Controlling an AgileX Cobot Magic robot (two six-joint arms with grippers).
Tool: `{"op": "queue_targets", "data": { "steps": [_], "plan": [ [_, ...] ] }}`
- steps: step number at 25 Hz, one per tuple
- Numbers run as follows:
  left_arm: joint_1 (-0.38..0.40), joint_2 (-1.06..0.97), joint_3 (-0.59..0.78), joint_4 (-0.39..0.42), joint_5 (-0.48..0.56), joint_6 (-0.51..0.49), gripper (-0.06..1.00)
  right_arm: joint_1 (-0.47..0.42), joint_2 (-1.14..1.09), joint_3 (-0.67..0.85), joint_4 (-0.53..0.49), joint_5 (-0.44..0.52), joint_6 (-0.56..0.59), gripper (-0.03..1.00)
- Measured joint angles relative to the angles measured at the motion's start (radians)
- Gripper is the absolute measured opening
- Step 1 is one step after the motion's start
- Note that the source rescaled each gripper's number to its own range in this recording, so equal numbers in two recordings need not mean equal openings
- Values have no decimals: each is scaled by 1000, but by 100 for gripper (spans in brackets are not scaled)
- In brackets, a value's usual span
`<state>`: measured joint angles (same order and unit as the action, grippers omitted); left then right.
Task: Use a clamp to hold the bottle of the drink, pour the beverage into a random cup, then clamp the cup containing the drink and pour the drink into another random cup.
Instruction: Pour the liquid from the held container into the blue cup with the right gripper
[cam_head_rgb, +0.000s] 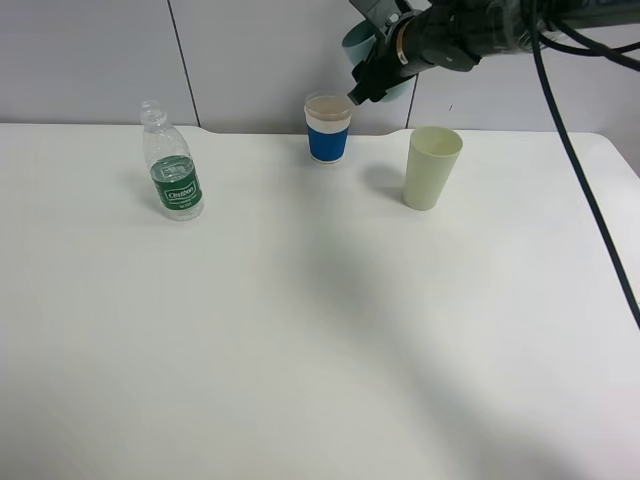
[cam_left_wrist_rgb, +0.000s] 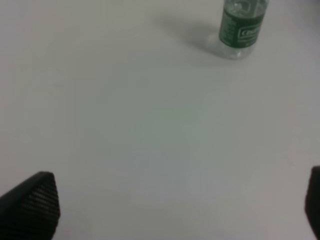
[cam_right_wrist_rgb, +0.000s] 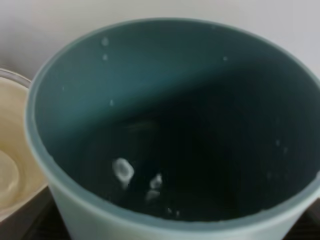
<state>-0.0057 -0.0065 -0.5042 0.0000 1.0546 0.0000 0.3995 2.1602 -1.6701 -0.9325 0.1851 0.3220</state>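
The teal cup is held tipped and raised in the grip of the right tool. Its rim is just above and beside the short white cup with a blue band. Clear drops cling inside its dark green wall. The small clear bottle, green-labelled, stands upright well to the left.

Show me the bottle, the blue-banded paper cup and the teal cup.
Bottle (cam_head_rgb: 180, 188): high view, on its green label.
Paper cup (cam_head_rgb: 328, 143): high view, on its blue band.
Teal cup (cam_right_wrist_rgb: 190, 85): right wrist view, on its inner wall.
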Motion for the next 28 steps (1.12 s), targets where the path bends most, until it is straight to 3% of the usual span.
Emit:
{"op": "queue_targets", "data": {
  "steps": [13,28],
  "plan": [
    [0,0,0,0,0,0,100,2,1,-3,-43,27,-191,0],
    [0,0,0,0,0,0,100,2,1,-3,-188,-44,-206,0]
  ]
}}
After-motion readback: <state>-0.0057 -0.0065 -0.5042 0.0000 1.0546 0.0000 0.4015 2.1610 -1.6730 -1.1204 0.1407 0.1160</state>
